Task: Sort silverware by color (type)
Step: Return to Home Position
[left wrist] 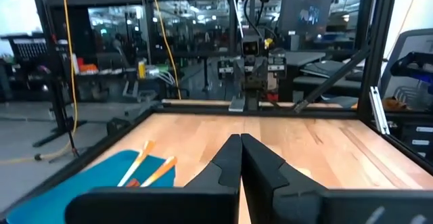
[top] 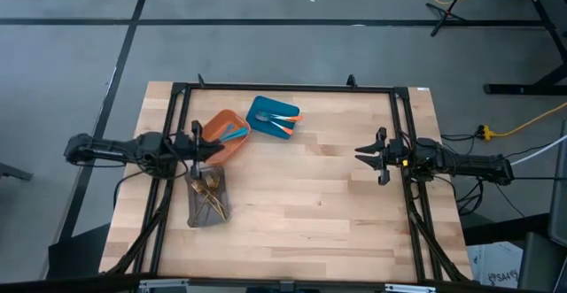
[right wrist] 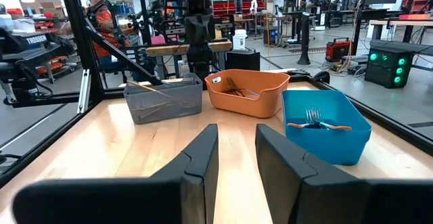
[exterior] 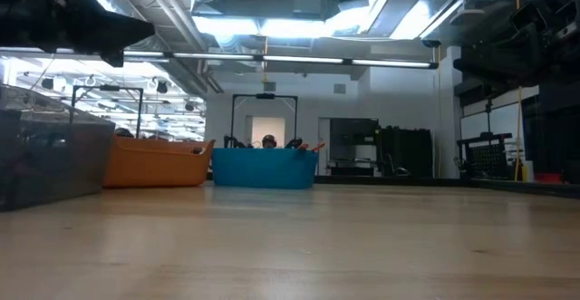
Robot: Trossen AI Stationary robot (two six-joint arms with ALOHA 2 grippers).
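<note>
The silverware lies in three trays at the table's far left. Orange-handled pieces (top: pixel 282 119) lie in the blue tray (top: pixel 262 107). Blue-handled pieces (top: pixel 234 134) lie in the orange tray (top: pixel 219 121), and gold pieces (top: pixel 209 197) in the grey tray (top: pixel 197 218). My left gripper (top: pixel 202 148) hangs shut above the near edge of the orange tray; its wrist view shows the fingertips (left wrist: pixel 240 143) together with nothing between them. My right gripper (top: pixel 361 154) is open and raised at the table's right, facing the trays (right wrist: pixel 237 139).
A black frame (top: pixel 283 88) runs round the table top. Bare wood (top: pixel 310 196) spreads between the trays and my right gripper. A person (right wrist: pixel 101 14) stands beyond the table's left side, and cables lie on the floor at the far right.
</note>
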